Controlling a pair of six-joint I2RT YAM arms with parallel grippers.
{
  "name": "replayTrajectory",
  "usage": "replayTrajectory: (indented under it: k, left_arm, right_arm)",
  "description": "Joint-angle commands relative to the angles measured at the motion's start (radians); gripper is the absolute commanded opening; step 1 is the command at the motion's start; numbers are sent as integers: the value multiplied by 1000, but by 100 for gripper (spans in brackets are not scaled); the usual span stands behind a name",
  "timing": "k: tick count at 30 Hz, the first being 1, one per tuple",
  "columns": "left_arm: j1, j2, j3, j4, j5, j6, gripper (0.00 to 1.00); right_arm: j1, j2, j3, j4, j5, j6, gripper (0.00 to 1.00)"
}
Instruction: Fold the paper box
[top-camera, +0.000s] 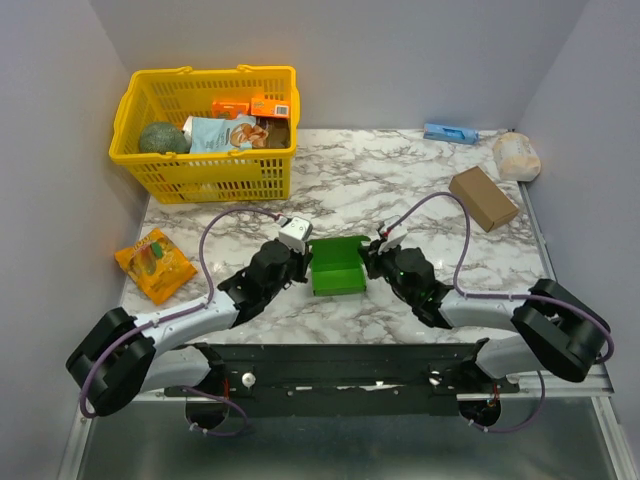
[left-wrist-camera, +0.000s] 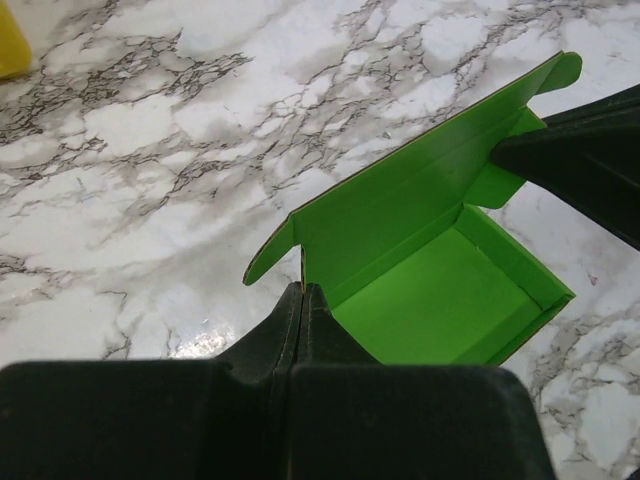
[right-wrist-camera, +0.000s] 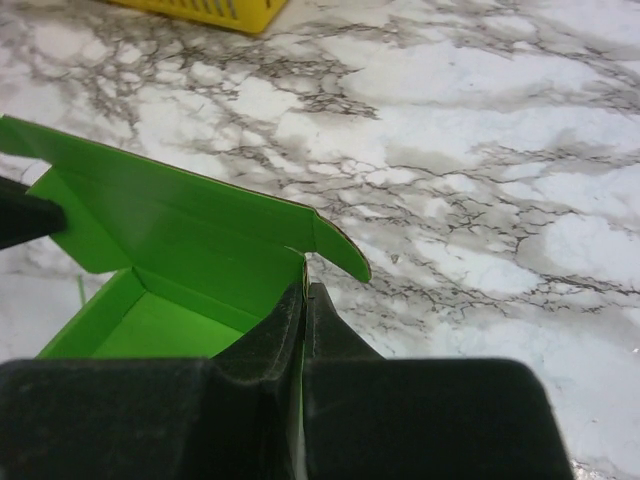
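The paper box (top-camera: 338, 266) is bright green card, standing open in the middle of the marble table with its lid raised at the back. My left gripper (top-camera: 304, 264) pinches the lid's left side flap; in the left wrist view the gripper (left-wrist-camera: 302, 290) is shut on the thin edge of the paper box (left-wrist-camera: 430, 280). On the opposite side, my right gripper (top-camera: 368, 258) grips the lid's right side flap. The right wrist view shows that gripper (right-wrist-camera: 306, 288) closed on the green side flap of the paper box (right-wrist-camera: 190, 260), with a rounded lid flap curling just above the tips.
A yellow basket (top-camera: 206, 152) with groceries stands at the back left. An orange packet (top-camera: 154, 264) lies left of the arms. At the back right sit a brown cardboard box (top-camera: 483, 197), a pale bag (top-camera: 516, 156) and a blue item (top-camera: 450, 133).
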Motion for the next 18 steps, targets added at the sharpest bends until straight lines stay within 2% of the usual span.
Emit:
replayTrajectory:
  k: [1, 7, 11, 18]
  left_arm:
    - [-61, 54, -55, 254, -188, 41, 0]
    - [-140, 135, -113, 381, -312, 62, 0]
    - [-177, 155, -133, 404, -390, 62, 0]
    - [-208, 116, -170, 373, -392, -5, 0]
  right_arm:
    - [55, 94, 43, 126, 198, 28, 9]
    - [118, 191, 17, 218, 316, 80, 10]
    - [146, 190, 3, 177, 362, 124, 11]
    - [185, 160, -9, 76, 411, 197, 12]
